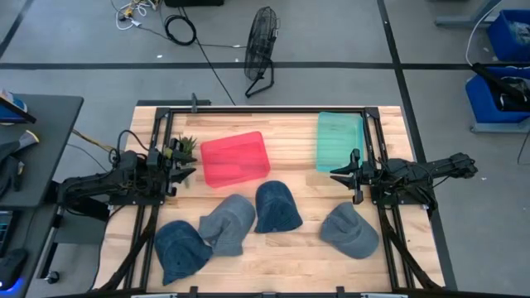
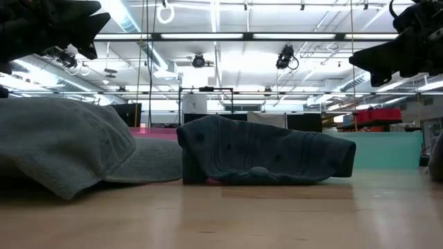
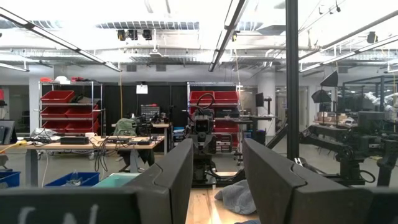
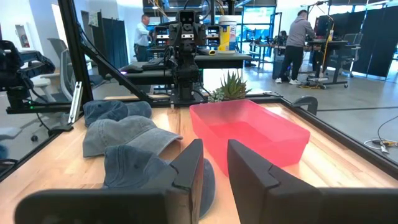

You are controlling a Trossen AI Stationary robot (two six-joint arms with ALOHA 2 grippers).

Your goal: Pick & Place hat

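Several denim hats lie on the wooden table near its near edge: a dark blue one (image 1: 180, 248) at the left, a grey-blue one (image 1: 228, 222), a dark blue one (image 1: 277, 207) in the middle and a grey one (image 1: 349, 229) at the right. My left gripper (image 1: 187, 162) is open and empty at the table's left, above the tabletop, beside the red bin (image 1: 235, 157). My right gripper (image 1: 339, 175) is open and empty at the right, near the teal bin (image 1: 339, 139). In the right wrist view its fingers (image 4: 214, 168) point across the hats (image 4: 127, 134) toward the red bin (image 4: 249, 127).
The red bin and the teal bin stand on the far half of the table. A small green plant (image 1: 187, 144) sits by the left gripper. A black frame (image 1: 265, 110) runs round the table. People stand in the room beyond (image 4: 301, 37).
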